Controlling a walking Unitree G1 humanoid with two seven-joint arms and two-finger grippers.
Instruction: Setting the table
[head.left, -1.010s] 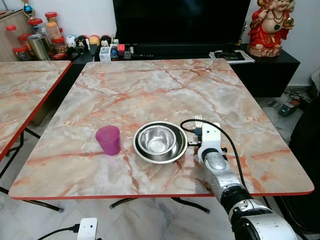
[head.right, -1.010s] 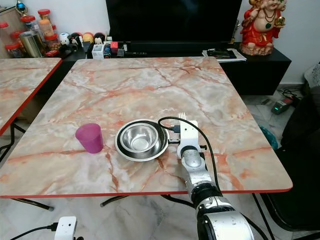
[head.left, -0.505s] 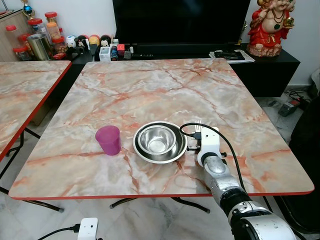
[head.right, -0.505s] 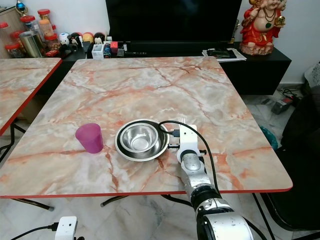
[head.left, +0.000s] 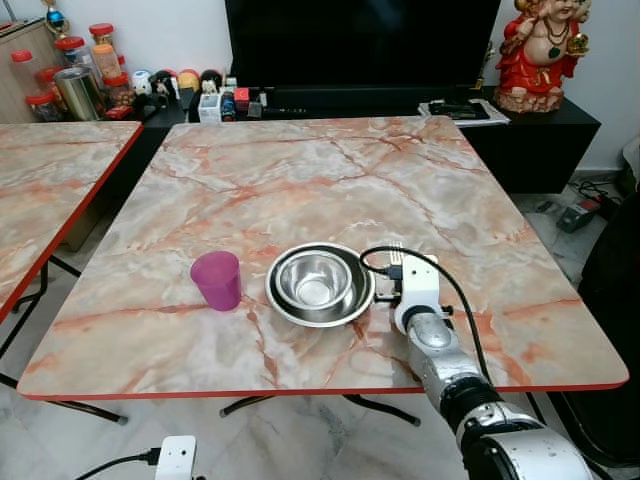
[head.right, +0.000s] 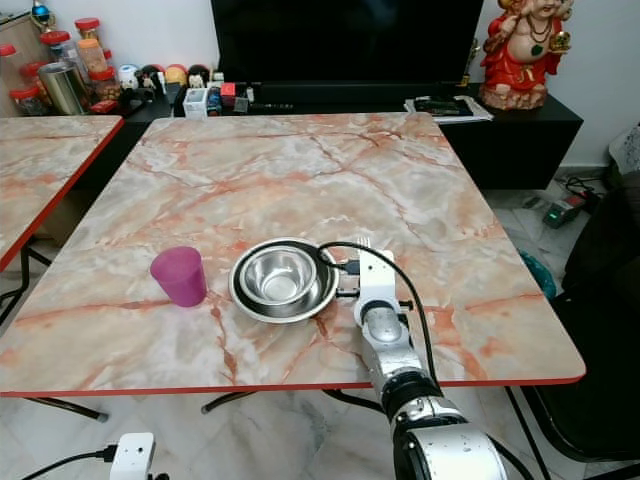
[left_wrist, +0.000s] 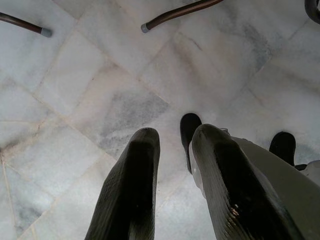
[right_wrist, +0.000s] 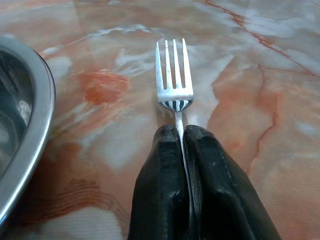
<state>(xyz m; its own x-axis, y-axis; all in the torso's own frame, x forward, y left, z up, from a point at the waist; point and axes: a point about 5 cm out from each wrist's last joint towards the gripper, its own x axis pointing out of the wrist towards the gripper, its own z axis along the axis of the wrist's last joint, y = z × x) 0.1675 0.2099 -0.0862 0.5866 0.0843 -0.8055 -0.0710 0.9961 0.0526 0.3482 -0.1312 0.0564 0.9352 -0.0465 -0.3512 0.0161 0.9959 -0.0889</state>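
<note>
Your right gripper (right_wrist: 182, 131) pinches the fork (right_wrist: 174, 80) handle tight, low over the marble table (head.left: 300, 180), just right of the steel bowl (head.left: 318, 283). Left gripper (left_wrist: 172, 150) hangs over floor, fingers slightly parted.

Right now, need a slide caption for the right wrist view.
Right gripper holds a fork by its handle, jaws shut, low over the marble table beside the steel plate.

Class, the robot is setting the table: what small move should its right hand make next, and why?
Probably open and let go. The right hand is shut on the fork, which seems to lie low on the table beside the steel bowl, tines pointing away.
</note>
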